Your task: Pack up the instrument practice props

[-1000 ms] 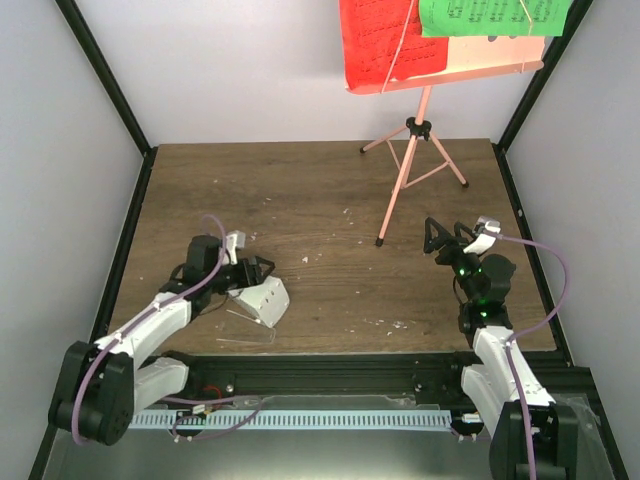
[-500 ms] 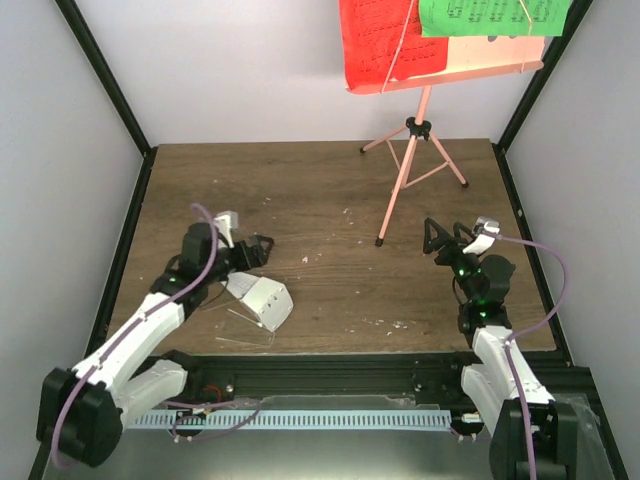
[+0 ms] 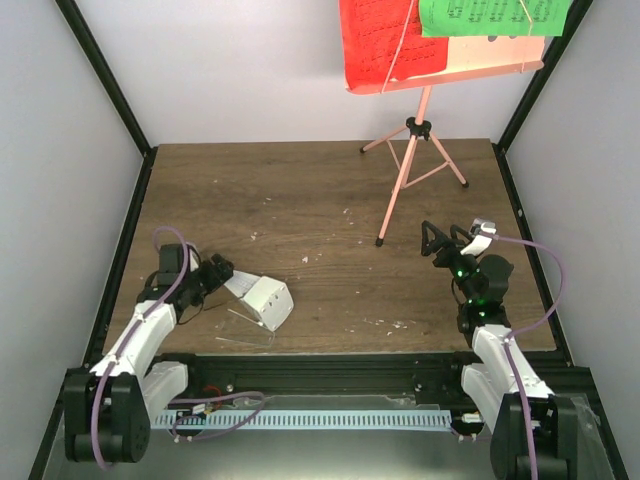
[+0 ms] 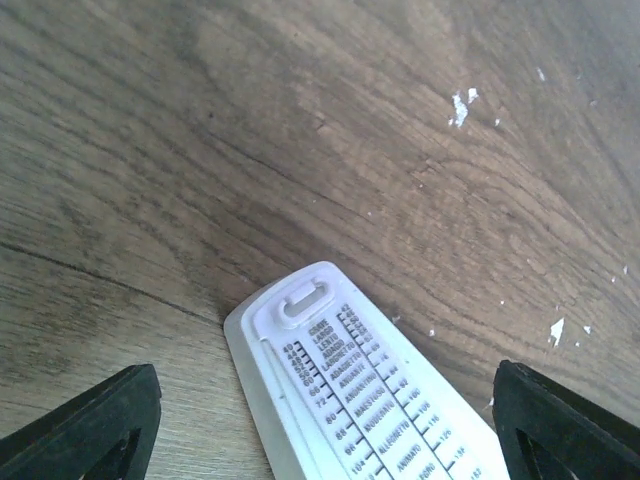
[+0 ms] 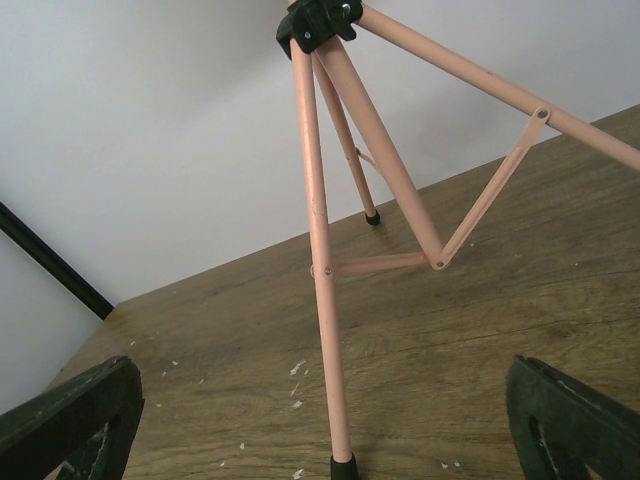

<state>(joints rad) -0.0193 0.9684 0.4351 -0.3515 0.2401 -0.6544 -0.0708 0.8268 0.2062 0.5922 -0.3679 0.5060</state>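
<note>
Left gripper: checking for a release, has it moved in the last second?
Yes. The left gripper has drawn back toward the table's left edge, away from the metronome.

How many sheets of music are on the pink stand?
2: a red sheet on the left of the desk, a green sheet on the right. More may be hidden behind them.

Table (image 4: 300, 130) showed a matt brown wood grain, speckled with white flecks. Metronome (image 4: 350, 400), lower centre of the left wrist view, was smooth white plastic with a faint sheen and a grey printed scale. Clear cover (image 3: 245, 325) looked like transparent plastic. Music stand (image 5: 318, 230) had smooth, satin pink-coated tubes; its hub (image 5: 315, 22) was matt black. Red page (image 3: 375, 45) and green page (image 3: 495, 15) looked like matt paper.
</note>
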